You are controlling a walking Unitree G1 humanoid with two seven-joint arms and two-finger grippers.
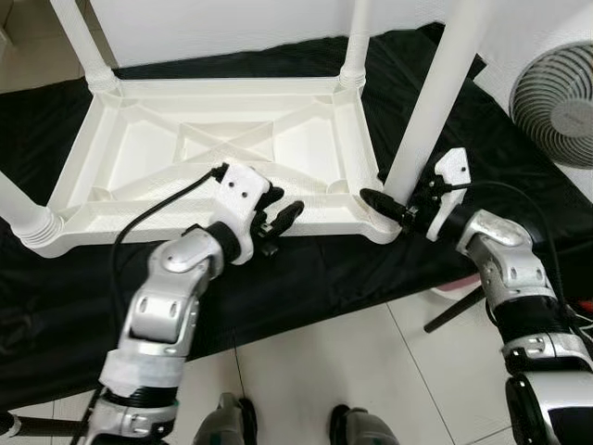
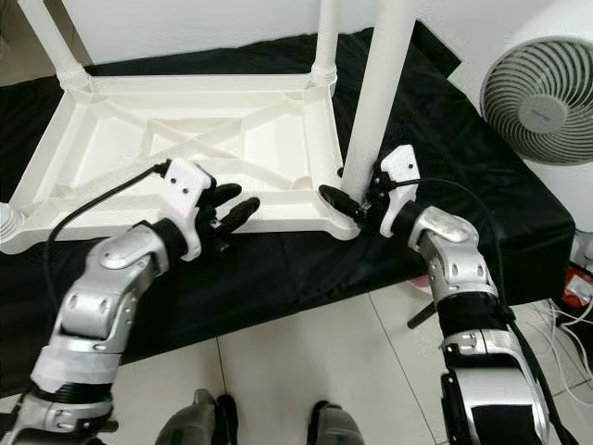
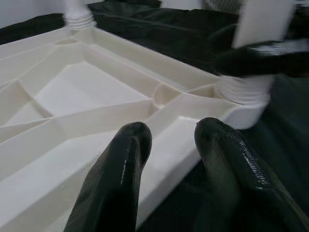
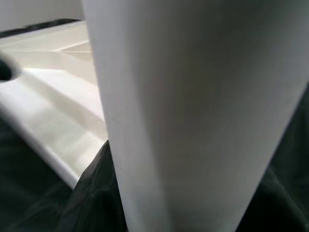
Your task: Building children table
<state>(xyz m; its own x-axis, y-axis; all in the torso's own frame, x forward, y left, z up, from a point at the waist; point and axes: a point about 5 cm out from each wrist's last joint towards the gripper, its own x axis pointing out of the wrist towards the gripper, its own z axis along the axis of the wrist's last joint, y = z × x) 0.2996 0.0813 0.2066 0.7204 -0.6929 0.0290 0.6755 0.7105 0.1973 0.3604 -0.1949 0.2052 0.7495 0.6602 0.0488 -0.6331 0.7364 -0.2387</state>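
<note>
A white plastic children's table point(image 1: 185, 218) lies upside down on a black cloth point(image 1: 324, 269), its ribbed underside facing up. A white leg point(image 1: 431, 102) stands in its near right corner socket. My right gripper point(image 1: 394, 206) is shut around the base of that leg, with one black finger point(image 1: 375, 198) in front of it. The right wrist view has this leg point(image 4: 193, 106) very close. My left gripper point(image 1: 283, 215) is open, hovering at the table's front rim with nothing between its fingers point(image 3: 120, 174). From the left wrist, the corner socket point(image 3: 244, 92) lies just ahead.
Other legs stand at the far left point(image 1: 88, 42), far right point(image 1: 357, 42) and near left point(image 1: 18, 209) corners. A white fan point(image 1: 556, 93) stands at the right. Pale tiled floor point(image 1: 371, 371) lies in front of the cloth, by my feet.
</note>
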